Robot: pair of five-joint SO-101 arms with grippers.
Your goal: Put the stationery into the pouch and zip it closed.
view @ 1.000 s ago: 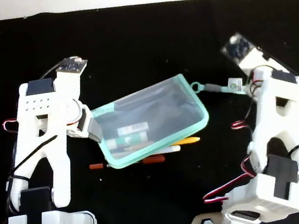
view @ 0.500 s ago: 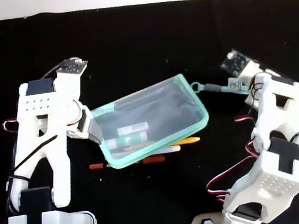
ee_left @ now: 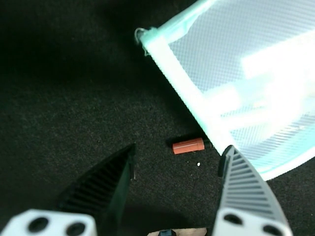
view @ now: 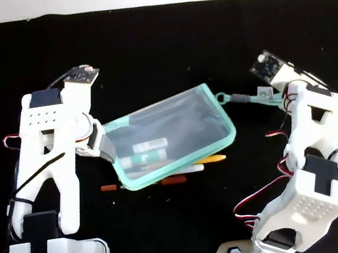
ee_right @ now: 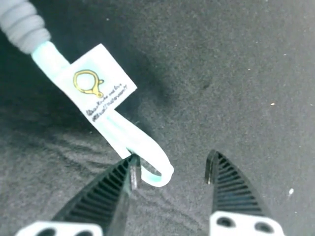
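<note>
A see-through mint pouch (view: 169, 136) lay on a black table (view: 145, 48) with stationery inside, while a red pen (view: 173, 180) and a yellow pen (view: 213, 158) poked out along its edge nearest the arms' bases. The left gripper (ee_left: 179, 150) hung with jaws spread at the pouch's left end. The right gripper (ee_right: 172, 157), jaws also spread, sat at the end of the pouch's strap (ee_right: 118, 130).

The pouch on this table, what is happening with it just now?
Two arms are at the pouch. The left claw is open at one end of it, over a red pen end. The right claw is open at the strap loop, not gripping it. Some pens lie along the pouch's edge, seemingly outside.
</note>
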